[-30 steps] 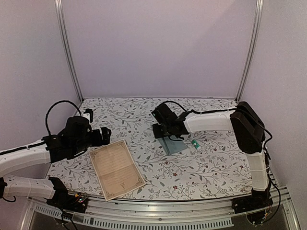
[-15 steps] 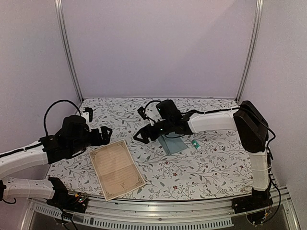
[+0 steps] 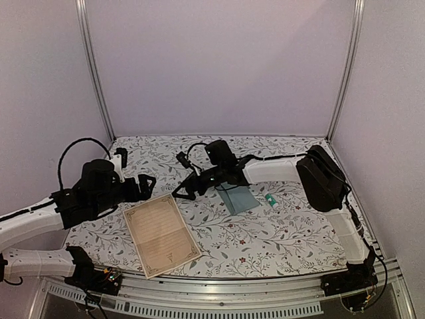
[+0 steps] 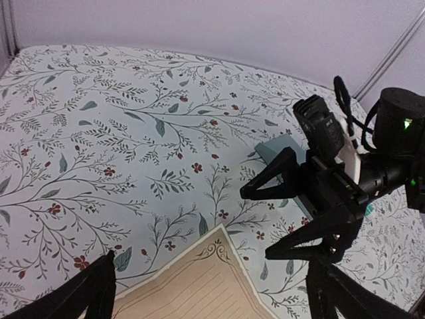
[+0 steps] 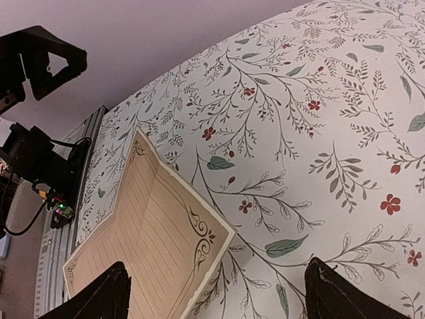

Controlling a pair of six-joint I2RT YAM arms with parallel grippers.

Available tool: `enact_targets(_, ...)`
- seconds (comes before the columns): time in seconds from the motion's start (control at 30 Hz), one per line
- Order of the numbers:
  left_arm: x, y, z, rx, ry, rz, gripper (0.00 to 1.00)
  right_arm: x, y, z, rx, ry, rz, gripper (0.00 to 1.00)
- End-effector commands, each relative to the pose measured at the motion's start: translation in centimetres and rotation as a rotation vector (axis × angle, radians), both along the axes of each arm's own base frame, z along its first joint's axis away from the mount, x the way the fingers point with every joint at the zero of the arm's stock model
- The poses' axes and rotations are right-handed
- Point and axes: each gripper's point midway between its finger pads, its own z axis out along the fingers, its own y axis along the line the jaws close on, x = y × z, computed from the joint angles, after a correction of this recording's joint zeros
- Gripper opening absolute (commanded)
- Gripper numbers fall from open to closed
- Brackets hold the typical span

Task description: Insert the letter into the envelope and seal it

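1. Letter (image 3: pixel 161 234) lies flat on the flowered tablecloth (image 3: pixel 285 232), close to the front edge and left of centre. It is turned at a slant, and fold creases show across it.
2. The envelope (image 3: pixel 239 198) lies flat farther back and to the right, well apart from the letter. The letter is not inside it. Whether its flap is up or down cannot be told.
3. A small glue stick (image 3: pixel 271 199) lies just to the right of the envelope, not touching it.
4. The right gripper (image 3: pixel 182 191) reaches across to the left and hovers above the cloth between the envelope and the letter's far corner. Its jaws stand wide apart with nothing between them.
5. In the right wrist view, the letter's bordered corner lies on the cloth ahead of the spread fingers (image 5: pixel 109 296), untouched.
6. The left gripper (image 3: pixel 146 183) hangs above the cloth by the letter's far edge. Its jaws are also spread wide and empty.
7. The two grippers face each other over that corner, apart from one another.
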Motion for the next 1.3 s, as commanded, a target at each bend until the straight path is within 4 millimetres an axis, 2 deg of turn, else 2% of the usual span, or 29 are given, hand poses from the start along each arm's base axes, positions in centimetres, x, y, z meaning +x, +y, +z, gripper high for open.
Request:
enact_targets(0.0,-0.3,-0.5,0.0,-0.003,-0.014,-0.034,1.00,-0.7,0.7,-1.4,0.024,0.077,0.063,0.89)
enact_targets(0.33,-0.3,-0.6,0.0,-0.004,-0.016,-0.041,1.00,-3.2,1.7,-3.7,0.065,0.203,0.203,0.82)
enact_targets(0.5,-0.3,-0.7,0.1,-0.005,-0.018,-0.042,1.00,-3.6,2.3,-4.3,0.063,0.206,0.209,0.78)
enact_targets(0.73,-0.3,-0.7,0.1,-0.005,-0.018,-0.042,1.00,-4.2,3.4,-4.7,0.074,0.207,0.210,0.67)
enact_targets(1.07,-0.3,-0.7,0.2,-0.009,-0.022,-0.044,1.00,-5.2,4.2,-4.9,0.125,0.224,0.247,0.38)
enact_targets(1.27,-0.3,-0.7,0.2,-0.009,-0.023,-0.044,1.00,-5.9,4.2,-4.3,0.135,0.230,0.274,0.08)
